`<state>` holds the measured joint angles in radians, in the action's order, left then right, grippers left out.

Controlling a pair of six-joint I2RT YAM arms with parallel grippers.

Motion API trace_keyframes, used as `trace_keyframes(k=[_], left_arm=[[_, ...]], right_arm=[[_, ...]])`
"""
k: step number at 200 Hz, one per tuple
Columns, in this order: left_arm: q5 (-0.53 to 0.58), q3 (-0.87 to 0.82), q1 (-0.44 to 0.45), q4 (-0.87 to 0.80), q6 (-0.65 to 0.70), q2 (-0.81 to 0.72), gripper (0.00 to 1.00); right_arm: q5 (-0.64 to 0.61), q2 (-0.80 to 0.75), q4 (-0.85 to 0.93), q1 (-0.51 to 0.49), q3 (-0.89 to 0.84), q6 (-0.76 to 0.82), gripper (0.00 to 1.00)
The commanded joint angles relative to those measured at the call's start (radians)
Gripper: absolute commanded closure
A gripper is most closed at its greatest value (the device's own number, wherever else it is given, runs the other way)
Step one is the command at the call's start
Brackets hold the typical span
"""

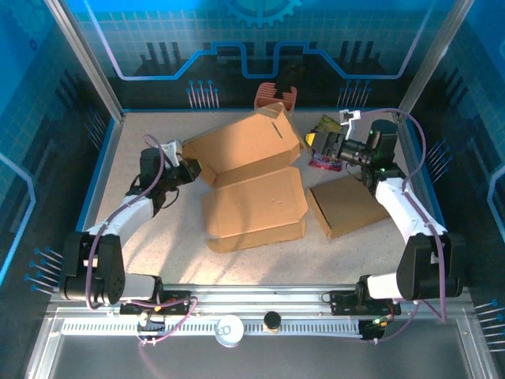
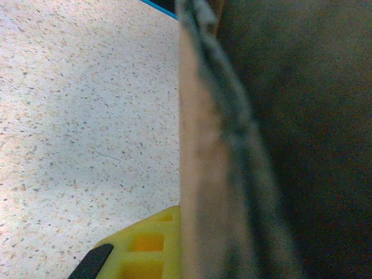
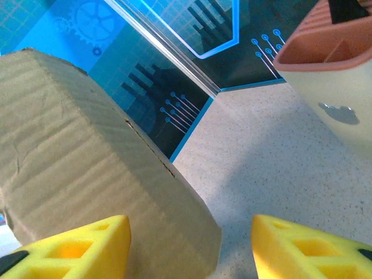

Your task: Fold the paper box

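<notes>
While the left gripper (image 1: 188,170) pinches the paper box (image 1: 252,185) by its left edge, the right gripper (image 3: 190,232) stands spread nearby.

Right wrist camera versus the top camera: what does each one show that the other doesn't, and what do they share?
Right wrist view adds: the right gripper up close, its yellow fingertips apart with nothing between them, and the ribbed grain of the paper box.
Top view adds: the left gripper clamped on the box's left edge, a separate flat cardboard piece and a colourful packet.
Both share: the box, the speckled table and the blue back wall.
</notes>
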<state>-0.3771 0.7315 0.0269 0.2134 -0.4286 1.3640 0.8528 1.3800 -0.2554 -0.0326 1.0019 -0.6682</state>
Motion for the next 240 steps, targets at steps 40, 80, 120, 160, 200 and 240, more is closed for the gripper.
trace_keyframes(k=[40, 80, 120, 160, 200, 240], left_arm=[[-0.084, 0.056, -0.012, 0.001, -0.03, 0.036, 1.0], [-0.096, 0.065, -0.012, -0.01, -0.026, 0.049, 1.0], [-0.102, 0.077, -0.012, -0.023, -0.019, 0.059, 1.0], [-0.1, 0.082, -0.01, -0.039, -0.016, 0.064, 1.0], [-0.093, 0.088, -0.009, -0.054, -0.01, 0.058, 1.0], [-0.081, 0.094, 0.005, -0.078, 0.009, 0.049, 1.0]], right_arm=[[0.048, 0.039, 0.027, -0.049, 0.111, 0.156, 0.42], [0.04, 0.043, 0.064, -0.075, 0.137, 0.22, 0.42], [0.0, 0.06, 0.167, -0.114, 0.199, 0.314, 0.42], [-0.068, 0.051, 0.244, -0.162, 0.229, 0.395, 0.43], [-0.24, 0.024, 0.374, -0.23, 0.262, 0.521, 0.43], [-0.416, 0.011, 0.452, -0.3, 0.304, 0.614, 0.46]])
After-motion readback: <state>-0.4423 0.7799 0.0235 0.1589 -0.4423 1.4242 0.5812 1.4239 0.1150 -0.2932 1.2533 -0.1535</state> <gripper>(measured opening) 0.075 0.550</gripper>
